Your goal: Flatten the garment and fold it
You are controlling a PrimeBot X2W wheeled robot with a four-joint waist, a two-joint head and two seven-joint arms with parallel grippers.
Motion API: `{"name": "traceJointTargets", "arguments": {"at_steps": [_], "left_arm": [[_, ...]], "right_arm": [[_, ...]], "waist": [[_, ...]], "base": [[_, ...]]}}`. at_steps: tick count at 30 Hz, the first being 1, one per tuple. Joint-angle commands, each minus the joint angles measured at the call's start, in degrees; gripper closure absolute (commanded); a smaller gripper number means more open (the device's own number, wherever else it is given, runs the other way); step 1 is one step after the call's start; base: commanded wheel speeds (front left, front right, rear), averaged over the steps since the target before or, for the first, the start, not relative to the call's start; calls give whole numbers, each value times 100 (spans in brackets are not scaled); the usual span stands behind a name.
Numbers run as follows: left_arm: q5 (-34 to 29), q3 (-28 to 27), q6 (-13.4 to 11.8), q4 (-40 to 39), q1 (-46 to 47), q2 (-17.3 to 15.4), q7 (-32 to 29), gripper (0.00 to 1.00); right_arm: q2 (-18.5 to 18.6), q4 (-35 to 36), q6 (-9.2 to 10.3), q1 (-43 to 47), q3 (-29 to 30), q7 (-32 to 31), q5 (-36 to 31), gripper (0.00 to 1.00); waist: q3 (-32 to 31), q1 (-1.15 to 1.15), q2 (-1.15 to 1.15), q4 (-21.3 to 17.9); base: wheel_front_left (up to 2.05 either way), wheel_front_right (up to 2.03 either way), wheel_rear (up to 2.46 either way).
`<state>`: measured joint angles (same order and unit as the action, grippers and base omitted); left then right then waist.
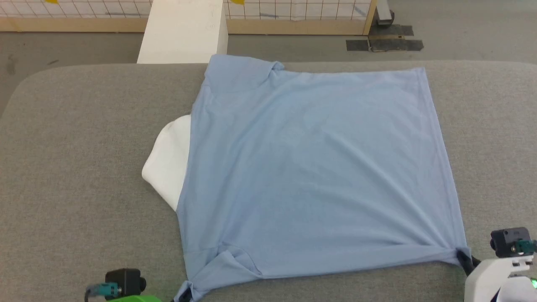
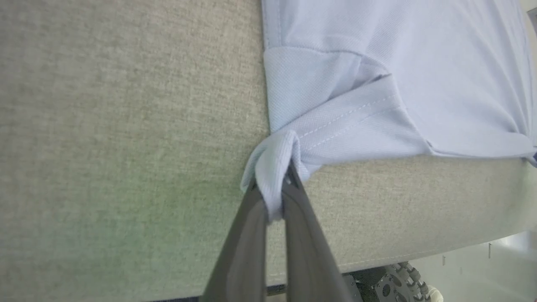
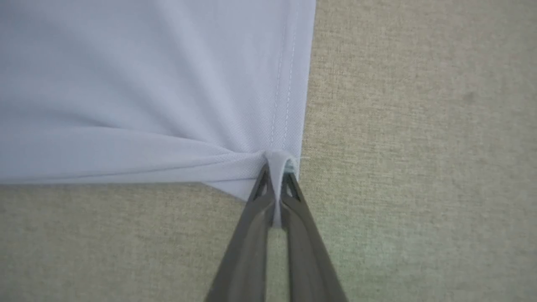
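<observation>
The light blue garment (image 1: 314, 167) lies spread over the grey padded table (image 1: 84, 147), its white collar part (image 1: 170, 163) sticking out at its left side. My left gripper (image 1: 186, 293) is shut on the near left corner, a bunched sleeve edge (image 2: 272, 167) pinched between the dark fingers (image 2: 247, 235). My right gripper (image 1: 461, 254) is shut on the near right corner, where the stitched hem (image 3: 285, 126) gathers into its tips (image 3: 275, 184). Cloth is pulled taut between both grips along the near edge.
A white box (image 1: 184, 29) stands behind the table at the back, before a gridded wall with a wooden base. The table's near edge (image 2: 377, 260) drops off close behind my left gripper, with a wheeled base below. Bare grey fabric lies to both sides of the garment.
</observation>
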<state>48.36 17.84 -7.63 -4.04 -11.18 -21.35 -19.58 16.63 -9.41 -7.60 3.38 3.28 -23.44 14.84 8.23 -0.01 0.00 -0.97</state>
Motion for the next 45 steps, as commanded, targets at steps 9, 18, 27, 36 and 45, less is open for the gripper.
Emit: {"name": "traceJointTargets", "arguments": {"at_steps": [9, 18, 27, 36, 45], "left_arm": [[-1393, 279, 4, -33, 342, 384, 1933, 100], [-2380, 455, 103, 552, 1601, 499, 3074, 100], [-2322, 231, 363, 1067, 3017, 353, 2838, 100], [-2011, -77, 348, 1625, 3678, 23, 1975, 100], [-1202, -163, 197, 1913, 3510, -54, 170, 100]], "right_arm": [[-507, 472, 11, 438, 183, 1538, -271, 100], [-597, 447, 11, -150, 15, 2226, -507, 100], [-258, 188, 11, -1365, -105, 1865, -412, 100], [141, -352, 11, -2340, -417, 1119, 35, 100], [477, -882, 11, -3036, -901, -462, 963, 100]], "waist": [[-91, 1, 0, -38], [176, 1, 0, -213], [830, 1, 0, -384], [1442, 1, 0, -461], [1685, 1, 0, -412]], "base": [[0, 0, 0], [0, 0, 0], [0, 0, 0], [0, 0, 0], [0, 0, 0]]}}
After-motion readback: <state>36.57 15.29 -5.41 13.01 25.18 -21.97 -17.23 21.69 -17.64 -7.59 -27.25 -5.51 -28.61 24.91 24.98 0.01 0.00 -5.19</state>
